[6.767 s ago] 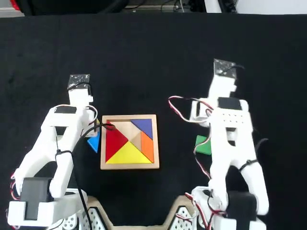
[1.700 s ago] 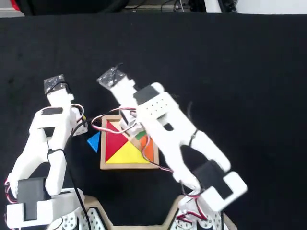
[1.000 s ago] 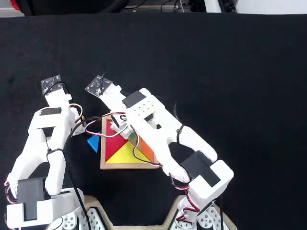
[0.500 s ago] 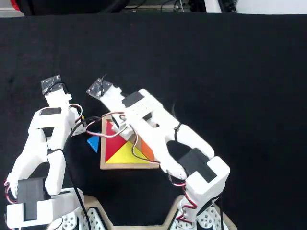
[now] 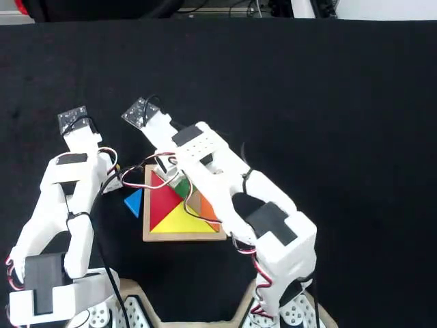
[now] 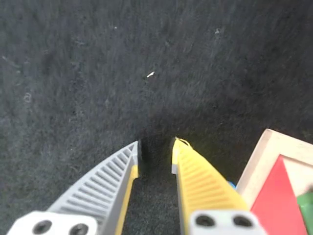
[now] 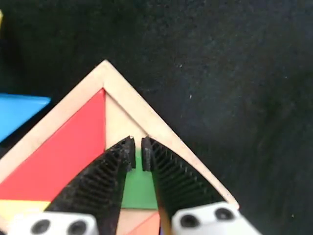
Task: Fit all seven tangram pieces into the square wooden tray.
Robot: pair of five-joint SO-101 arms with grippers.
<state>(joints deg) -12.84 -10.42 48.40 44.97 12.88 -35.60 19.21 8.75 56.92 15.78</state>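
Right gripper [image 7: 137, 147] nearly closed, black fingers just above green piece [image 7: 139, 188]

Piece sits in middle of far half of wooden tray [image 7: 146, 115], beside red triangle [image 7: 63, 156]; seated flat or not, hard to tell

Seconds ago green piece lay on cloth right of tray; right arm has swung it across

Blue triangle [image 5: 134, 201] on cloth just left of tray, so likely one more placement to go

Left gripper [image 6: 155, 147] parted, empty, over cloth beyond tray

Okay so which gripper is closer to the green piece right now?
Right. The right gripper is just over the green piece in the tray; the left gripper hangs open above the black cloth, outside it.
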